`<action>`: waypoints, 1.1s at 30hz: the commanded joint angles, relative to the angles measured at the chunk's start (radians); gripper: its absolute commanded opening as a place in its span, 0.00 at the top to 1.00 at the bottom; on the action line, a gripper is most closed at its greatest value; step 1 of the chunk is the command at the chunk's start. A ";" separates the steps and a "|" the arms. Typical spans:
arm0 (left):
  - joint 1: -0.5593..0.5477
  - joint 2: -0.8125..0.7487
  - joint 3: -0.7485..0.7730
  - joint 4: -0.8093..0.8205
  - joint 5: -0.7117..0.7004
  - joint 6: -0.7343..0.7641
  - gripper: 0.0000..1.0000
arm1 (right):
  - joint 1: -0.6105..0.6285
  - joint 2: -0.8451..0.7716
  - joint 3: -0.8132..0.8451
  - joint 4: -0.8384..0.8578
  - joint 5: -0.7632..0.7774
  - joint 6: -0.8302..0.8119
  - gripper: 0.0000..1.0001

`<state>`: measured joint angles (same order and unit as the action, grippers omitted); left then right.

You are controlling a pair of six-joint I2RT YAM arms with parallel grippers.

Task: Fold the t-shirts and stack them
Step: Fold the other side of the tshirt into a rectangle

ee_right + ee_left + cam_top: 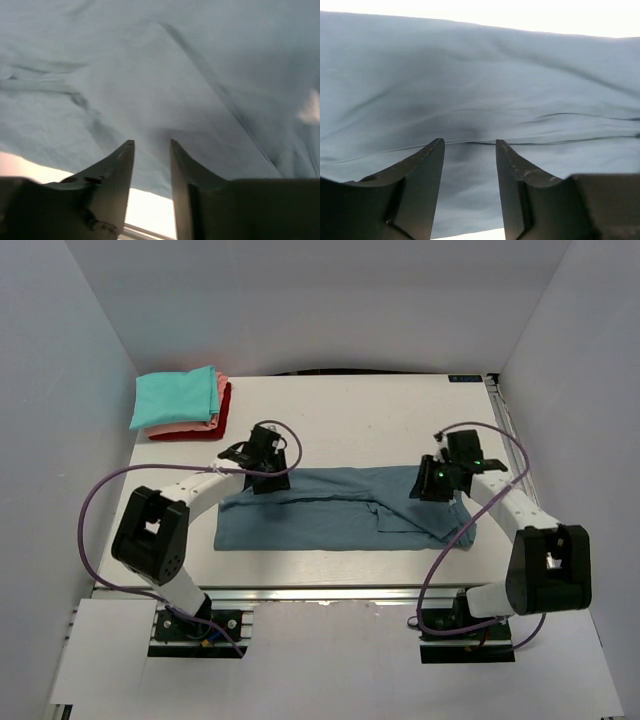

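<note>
The slate-blue t-shirt lies flat across the middle of the table, folded into a long band. My left gripper is open just over its far left edge; in the left wrist view the open gripper has its tips at a fold line on the cloth. My right gripper is open over the shirt's far right part; in the right wrist view the open gripper hovers above blue cloth. A stack of folded teal, salmon-pink and red shirts sits at the back left.
White walls close in the table on the left, right and back. The table's near edge runs just in front of the shirt. Purple cables loop beside each arm. The bare table shows below the cloth in the right wrist view.
</note>
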<state>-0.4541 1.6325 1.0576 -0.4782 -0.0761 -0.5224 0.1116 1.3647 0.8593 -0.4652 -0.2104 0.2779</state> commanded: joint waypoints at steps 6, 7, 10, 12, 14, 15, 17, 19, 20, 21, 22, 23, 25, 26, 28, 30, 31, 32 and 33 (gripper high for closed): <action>-0.146 -0.043 0.010 0.182 -0.083 -0.008 0.40 | 0.249 0.091 0.138 0.144 -0.003 -0.157 0.52; -0.150 -0.036 0.004 0.200 -0.079 -0.002 0.40 | 0.258 0.099 0.139 0.158 -0.006 -0.157 0.49; -0.172 -0.019 -0.011 0.245 -0.076 0.004 0.38 | 0.284 0.128 0.155 0.189 0.002 -0.163 0.43; -0.182 -0.008 -0.005 0.245 -0.093 0.016 0.38 | 0.296 0.145 0.170 0.203 -0.001 -0.174 0.41; -0.198 0.009 -0.002 0.242 -0.114 0.025 0.38 | 0.306 0.165 0.187 0.198 -0.007 -0.183 0.41; -0.201 0.013 -0.004 0.242 -0.120 0.035 0.38 | 0.309 0.181 0.193 0.197 -0.009 -0.186 0.41; -0.202 0.036 -0.005 0.236 -0.142 0.033 0.38 | 0.319 0.192 0.202 0.197 -0.011 -0.189 0.41; -0.205 0.053 0.005 0.217 -0.133 0.033 0.41 | 0.327 0.197 0.202 0.204 0.005 -0.187 0.41; -0.210 0.058 0.004 0.213 -0.134 0.051 0.45 | 0.327 0.200 0.201 0.204 0.006 -0.186 0.41; -0.215 0.056 0.005 0.201 -0.146 0.064 0.45 | 0.327 0.198 0.199 0.206 0.008 -0.183 0.41; -0.218 0.053 0.005 0.193 -0.171 0.084 0.45 | 0.327 0.200 0.198 0.207 0.006 -0.186 0.41; -0.222 0.050 0.005 0.167 -0.188 0.125 0.45 | 0.327 0.198 0.199 0.204 0.006 -0.187 0.41; -0.222 0.047 0.011 0.138 -0.218 0.171 0.45 | 0.327 0.197 0.198 0.201 0.011 -0.194 0.41; -0.222 0.050 0.016 0.124 -0.241 0.191 0.45 | 0.327 0.195 0.196 0.204 0.009 -0.195 0.41; -0.222 0.065 0.034 0.093 -0.248 0.240 0.45 | 0.327 0.189 0.188 0.209 0.009 -0.200 0.41; -0.222 0.070 0.038 0.085 -0.237 0.272 0.45 | 0.329 0.195 0.188 0.212 0.009 -0.206 0.41; -0.222 0.076 0.041 0.085 -0.232 0.283 0.45 | 0.329 0.198 0.190 0.209 0.006 -0.212 0.41; -0.222 0.079 0.042 0.085 -0.226 0.295 0.45 | 0.329 0.204 0.190 0.209 0.002 -0.216 0.41; -0.222 0.082 0.045 0.085 -0.208 0.321 0.45 | 0.329 0.209 0.190 0.208 -0.004 -0.221 0.41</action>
<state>-0.6712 1.7161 1.0630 -0.3695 -0.2813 -0.2886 0.4355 1.5654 1.0195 -0.2859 -0.2089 0.0879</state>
